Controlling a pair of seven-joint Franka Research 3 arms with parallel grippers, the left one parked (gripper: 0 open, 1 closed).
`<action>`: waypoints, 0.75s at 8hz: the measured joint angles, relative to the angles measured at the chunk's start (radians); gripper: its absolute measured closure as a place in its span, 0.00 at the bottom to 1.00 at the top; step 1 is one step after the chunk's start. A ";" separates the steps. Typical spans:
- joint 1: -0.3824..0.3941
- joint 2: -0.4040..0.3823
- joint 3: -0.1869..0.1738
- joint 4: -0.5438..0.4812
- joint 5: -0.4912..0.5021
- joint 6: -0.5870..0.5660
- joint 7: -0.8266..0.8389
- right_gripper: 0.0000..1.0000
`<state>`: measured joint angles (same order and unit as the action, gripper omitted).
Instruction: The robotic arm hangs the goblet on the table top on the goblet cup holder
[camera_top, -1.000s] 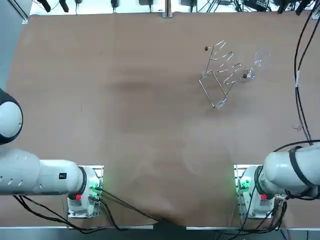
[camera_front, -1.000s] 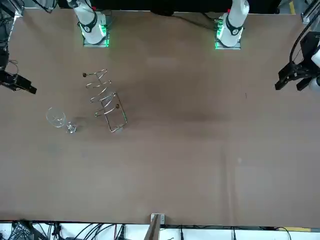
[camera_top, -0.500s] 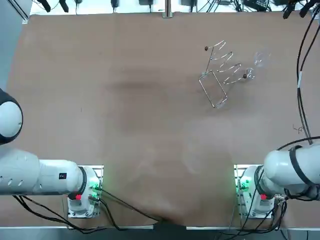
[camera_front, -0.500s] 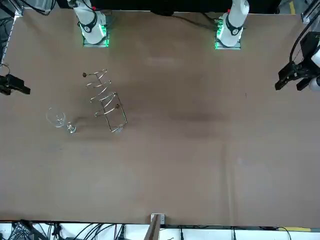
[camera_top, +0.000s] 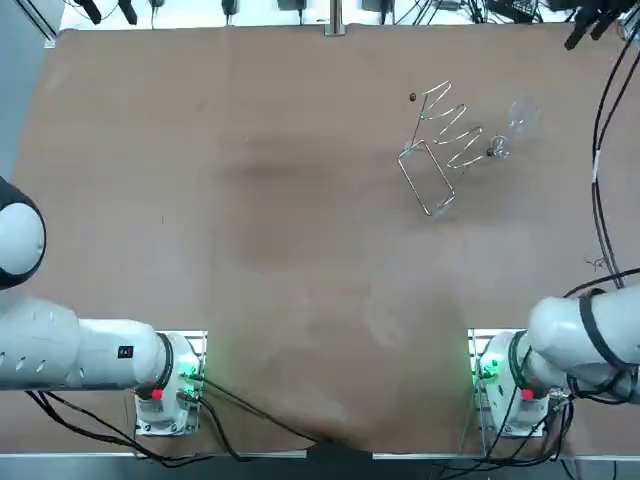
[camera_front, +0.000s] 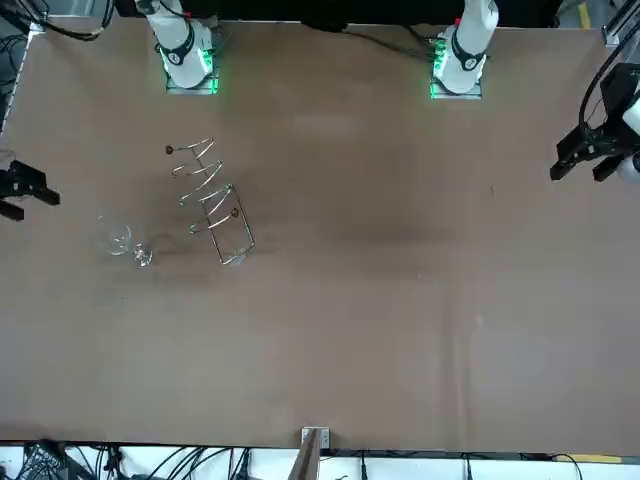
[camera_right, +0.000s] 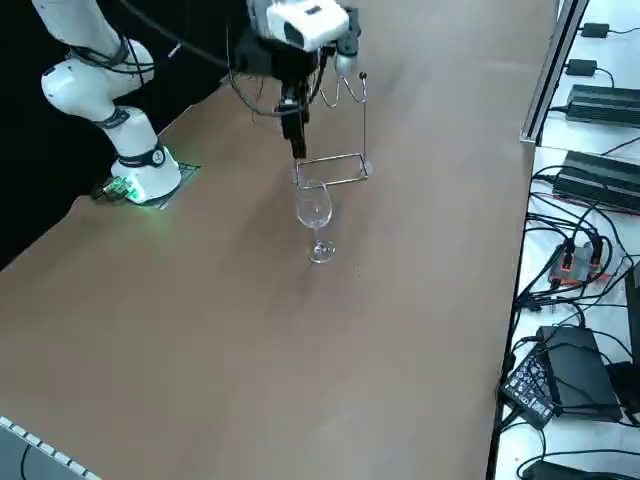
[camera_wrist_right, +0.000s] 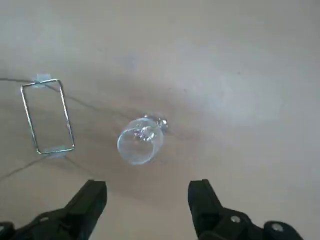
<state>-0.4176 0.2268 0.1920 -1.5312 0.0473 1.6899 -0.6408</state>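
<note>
Two fingers (camera_wrist_right: 90, 202) of the right gripper (camera_wrist_right: 147, 194) stand released and well parted, with nothing held between them. The gripper hangs clear above the table (camera_right: 200, 330) and touches nothing.

Item under task: one clear goblet (camera_wrist_right: 141, 139). It stands upright on its foot on the table top, below the jaws and a little ahead of them, roughly in line with the gap between them. Its bowl faces up toward the jaws, and no contact with either finger is observed.

Second item: the wire goblet cup holder (camera_right: 335, 140). It stands off to one side of the jaws, near the goblet. Its rectangular base frame rests flat on the table, apart from the goblet's foot. No glass hangs on its zigzag rail.
</note>
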 joint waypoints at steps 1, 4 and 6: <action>-0.025 0.014 0.000 -0.014 0.040 0.032 -0.131 0.00; -0.121 0.093 -0.002 -0.041 0.204 0.093 -0.592 0.00; -0.170 0.160 -0.003 -0.043 0.285 0.112 -0.842 0.00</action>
<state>-0.5872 0.3870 0.1889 -1.5745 0.3320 1.8019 -1.4828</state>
